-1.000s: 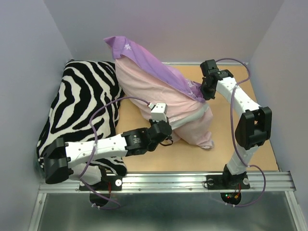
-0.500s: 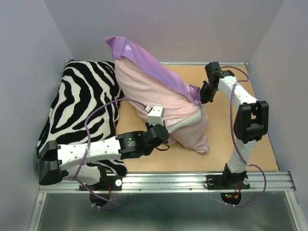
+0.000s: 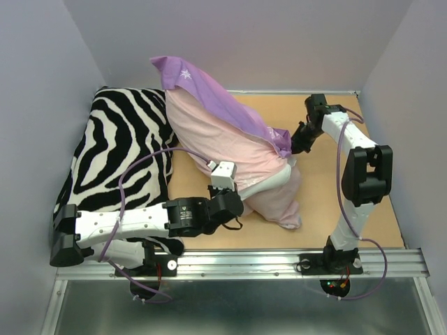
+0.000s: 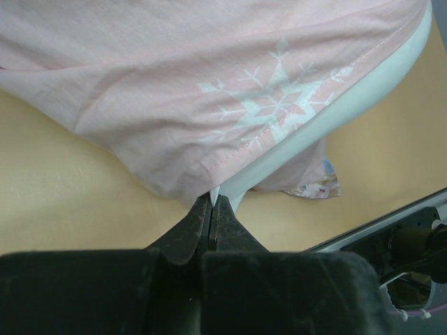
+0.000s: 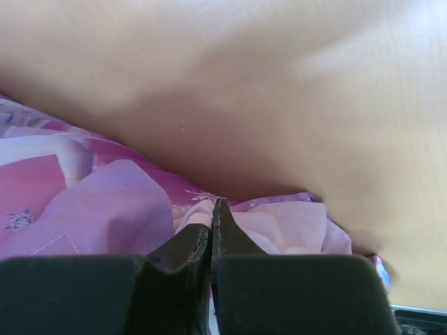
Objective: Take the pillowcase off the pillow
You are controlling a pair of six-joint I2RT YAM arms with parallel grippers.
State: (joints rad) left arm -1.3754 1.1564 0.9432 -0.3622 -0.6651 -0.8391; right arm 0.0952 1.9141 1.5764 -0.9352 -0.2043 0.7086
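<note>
The pillowcase (image 3: pixel 209 98), purple outside and pale pink inside, hangs over the pillow and leans up against the back wall. A strip of the white pillow (image 3: pixel 278 180) shows below its hem. My left gripper (image 3: pixel 242 200) is shut at the pillow's near-left corner. In the left wrist view the tips (image 4: pixel 211 200) pinch a white sliver of pillow (image 4: pixel 335 118) right under the snowflake-printed pillowcase hem (image 4: pixel 174 91). My right gripper (image 3: pixel 296 145) is shut on a bunched fold of the pillowcase at its right side. That fold also shows in the right wrist view (image 5: pixel 105 209), at the tips (image 5: pixel 213 206).
A black-and-white zebra-striped pillow (image 3: pixel 119 146) fills the left side, with my left arm lying across its near end. Bare wooden tabletop (image 3: pixel 349 223) lies right of the bundle. A metal rail (image 3: pixel 244 264) runs along the near edge. Walls close in the back and sides.
My left gripper has pulled back toward the near edge and left, dragging the pillow's lower end with it. My right gripper has lowered slightly and twisted, still holding the fabric.
</note>
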